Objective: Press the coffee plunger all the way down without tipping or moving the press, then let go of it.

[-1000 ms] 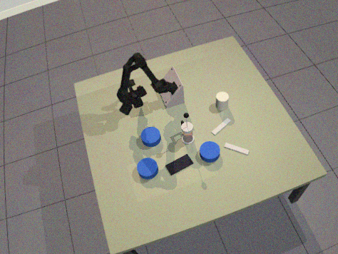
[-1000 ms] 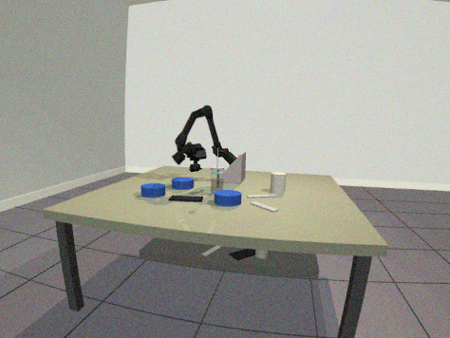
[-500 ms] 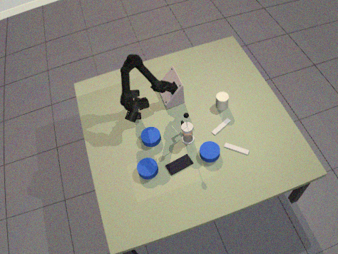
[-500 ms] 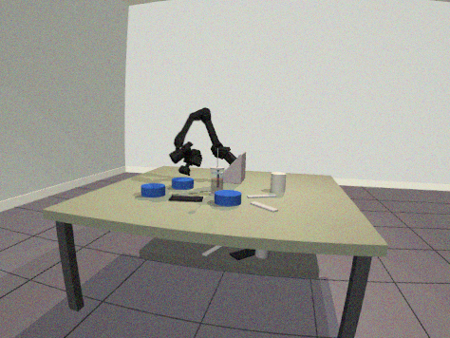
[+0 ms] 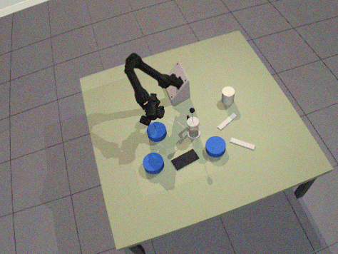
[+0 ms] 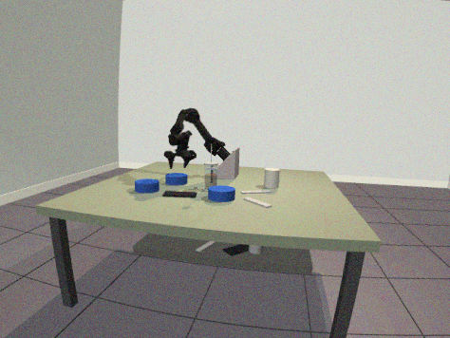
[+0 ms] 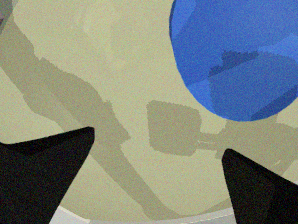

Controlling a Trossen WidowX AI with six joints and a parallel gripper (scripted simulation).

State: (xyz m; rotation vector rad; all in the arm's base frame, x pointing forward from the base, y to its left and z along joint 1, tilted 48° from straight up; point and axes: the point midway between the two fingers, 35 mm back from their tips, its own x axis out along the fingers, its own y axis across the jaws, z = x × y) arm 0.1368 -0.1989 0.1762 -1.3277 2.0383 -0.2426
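Three flat blue round discs sit on the pale green table [image 5: 249, 71], and the black gripper [image 5: 152, 115] hangs with its jaws spread wide and holding nothing, just above the nearest blue disc [image 5: 156, 131]. Well apart from it, the small glass coffee press [image 5: 193, 128] with its thin black-knobbed plunger [image 5: 192, 110] stands upright between the discs, the plunger raised.

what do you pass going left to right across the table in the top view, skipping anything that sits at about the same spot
Front-left blue disc → black slab → coffee press → right blue disc → white cylinder → white bar. The other blue disc and the gripper overlap the first, so they are left out.
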